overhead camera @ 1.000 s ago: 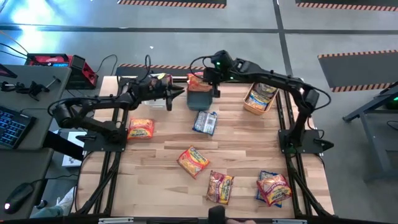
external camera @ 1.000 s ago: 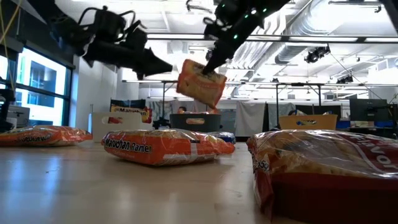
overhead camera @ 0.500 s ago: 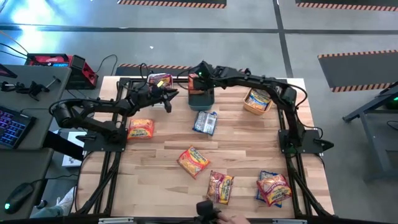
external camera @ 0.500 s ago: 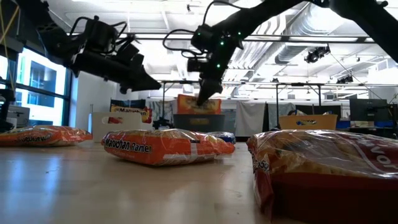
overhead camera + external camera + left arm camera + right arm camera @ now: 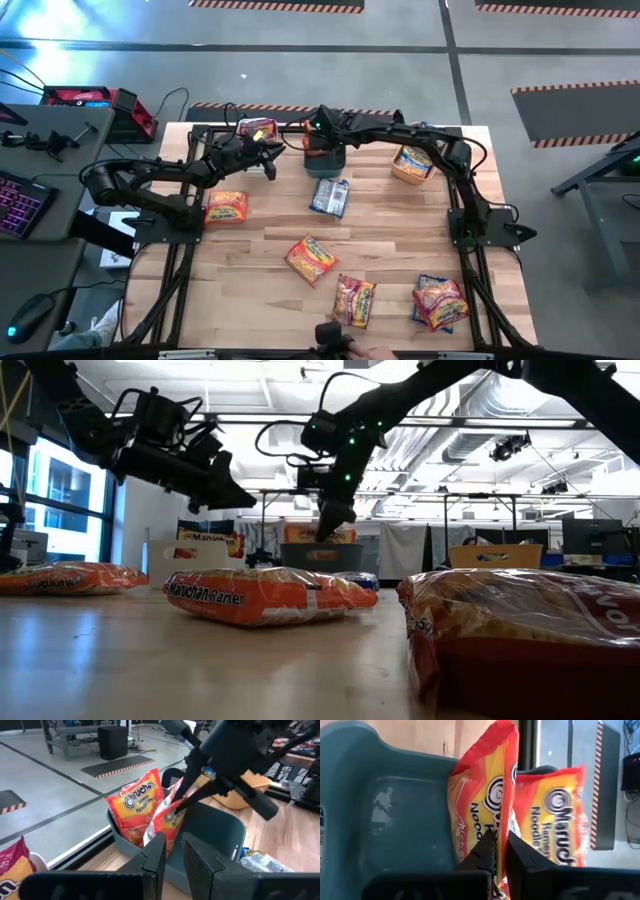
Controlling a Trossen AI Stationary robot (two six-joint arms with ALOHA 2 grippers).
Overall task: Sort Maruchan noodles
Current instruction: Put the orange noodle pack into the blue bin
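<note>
High view: your right gripper [image 5: 318,138] sits over the teal bin [image 5: 324,160] at the far middle of the table, with the arm reaching in from the right side.
Right gripper: you've got the fingers pinched tight on an orange noodle packet [image 5: 482,815], which stands on edge inside the bin against its wall.
Second packet in bin: another orange packet [image 5: 555,820] stands just behind the one you hold, the two touching.
Left wrist view: you can see both orange packets upright in the teal bin, the right gripper's thin fingers clamped on the top edge of the nearer one.
Left gripper: yours hovers [image 5: 272,152] above the table just beside the teal bin, on its left, jaws at a narrow gap and nothing between them.
White bin: at the far left of the table [image 5: 252,128], with a pink-red packet inside.
Orange bin: at the far right [image 5: 408,172], with blue-and-yellow packets in it.
Loose on the table: a blue packet [image 5: 329,197] just in front of the teal bin; an orange packet [image 5: 227,207] near your left arm; another orange one [image 5: 311,258] mid-table.
Near edge: a pink-red packet [image 5: 354,299] lies beside a small pile at the right [image 5: 439,301], pink-red over blue.
Low view: two orange packets [image 5: 265,596] lie flat close to the camera.
</note>
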